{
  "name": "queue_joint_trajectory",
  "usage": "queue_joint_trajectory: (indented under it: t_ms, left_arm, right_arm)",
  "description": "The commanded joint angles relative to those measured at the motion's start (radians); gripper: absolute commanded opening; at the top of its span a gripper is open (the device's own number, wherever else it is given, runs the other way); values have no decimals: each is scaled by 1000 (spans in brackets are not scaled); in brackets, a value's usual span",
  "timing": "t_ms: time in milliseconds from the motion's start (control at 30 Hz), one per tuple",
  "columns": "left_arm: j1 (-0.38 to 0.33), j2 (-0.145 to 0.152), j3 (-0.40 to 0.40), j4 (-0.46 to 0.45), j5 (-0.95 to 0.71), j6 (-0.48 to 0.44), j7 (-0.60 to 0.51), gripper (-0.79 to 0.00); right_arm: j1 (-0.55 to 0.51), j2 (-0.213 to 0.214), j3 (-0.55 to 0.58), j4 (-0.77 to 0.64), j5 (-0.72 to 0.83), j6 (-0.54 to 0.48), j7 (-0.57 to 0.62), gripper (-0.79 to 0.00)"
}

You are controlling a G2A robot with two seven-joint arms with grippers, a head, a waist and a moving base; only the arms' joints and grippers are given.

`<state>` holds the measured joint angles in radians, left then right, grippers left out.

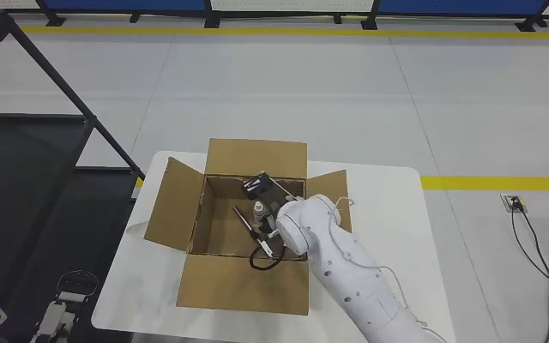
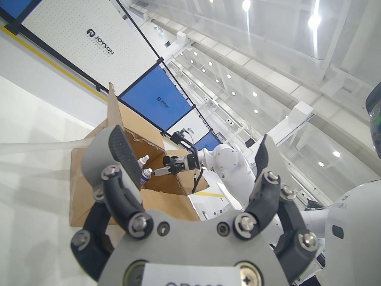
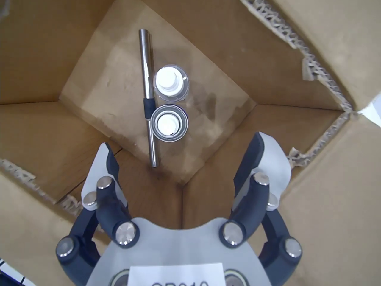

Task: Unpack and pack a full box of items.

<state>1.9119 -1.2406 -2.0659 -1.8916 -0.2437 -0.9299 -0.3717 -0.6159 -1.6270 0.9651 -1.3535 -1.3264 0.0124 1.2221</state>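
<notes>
Box of cardboard is being presented at the middle of the white counter. All four flaps are being held folded outward, so the mouth is being left fully open from above. Three items are being stored on its floor. A metal rod is lying flat, and a clear bottle and a grey spray can are standing upright just beside it, caps upward.

The right gripper is being moved at the mouth, above these items, with its fingers released and spread wide around nothing. This posture is judged to be drawing away after an item was set down in the box. The left gripper is being parked off the near left corner of the counter, pointed upward, its fingers likewise released and empty. This is probably so that the box is being left free for one arm.

Clearance is being limited by the ragged wall edges and by the rod lying close against the can. Open floor is being offered on the can's other side, so a straight vertical withdrawal is judged safest.
</notes>
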Motion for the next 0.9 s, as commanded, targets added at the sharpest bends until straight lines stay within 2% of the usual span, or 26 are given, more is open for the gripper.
queue_joint_trajectory:
  t_ms: [0,133,533,700,867]
  left_arm:
    - [0,0,0,0,0,0,0,0]
    - [0,0,0,0,0,0,0,0]
    - [0,0,0,0,0,0,0,0]
    - [-94,5,29,2,55,138,15,0]
    - [-207,11,55,57,176,232,28,0]
  right_arm:
    - [-65,14,49,-127,-3,-10,-16,0]
    - [-221,41,168,-354,60,-54,-100,0]
    - [-221,41,168,-354,60,-54,-100,0]
    - [-259,48,236,-377,181,-88,-183,0]
    - [-325,67,405,-459,400,-162,-220,0]
